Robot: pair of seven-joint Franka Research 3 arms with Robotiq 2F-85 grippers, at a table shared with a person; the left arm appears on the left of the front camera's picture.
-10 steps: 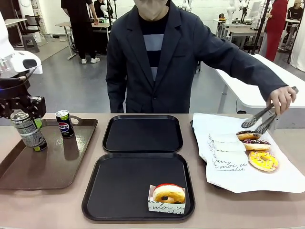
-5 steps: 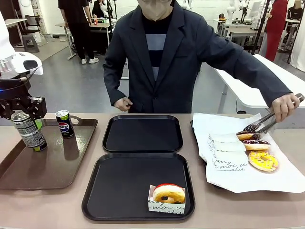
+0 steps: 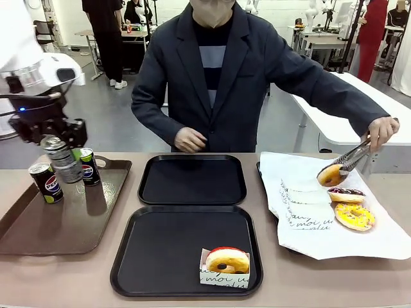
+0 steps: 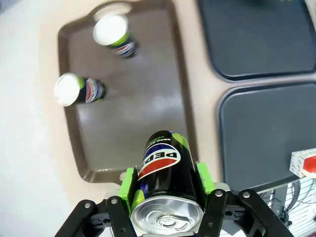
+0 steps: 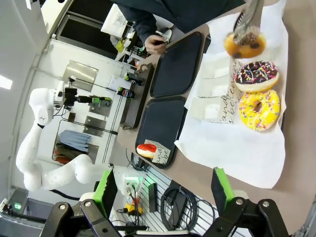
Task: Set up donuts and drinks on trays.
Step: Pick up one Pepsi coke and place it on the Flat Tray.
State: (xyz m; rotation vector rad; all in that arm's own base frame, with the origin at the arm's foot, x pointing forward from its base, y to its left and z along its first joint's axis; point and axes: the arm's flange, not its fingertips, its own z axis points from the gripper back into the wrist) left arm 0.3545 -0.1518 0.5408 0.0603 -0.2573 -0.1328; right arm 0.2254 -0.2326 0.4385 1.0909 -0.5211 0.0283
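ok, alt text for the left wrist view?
The left gripper clamps a black Pepsi can between its green pads over a dark-brown tray where two more Pepsi cans stand. Two black trays lie beside it.

Left gripper (image 3: 56, 142) clamps a slim can (image 3: 65, 166) above the brown tray (image 3: 58, 226) holding two Pepsi cans (image 3: 46, 183), person's tongs (image 3: 350, 156) grip a donut (image 3: 332, 174) over white paper (image 3: 384, 244).

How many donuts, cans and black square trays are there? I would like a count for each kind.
Donuts: 4
Cans: 3
Black trays: 2
Total: 9
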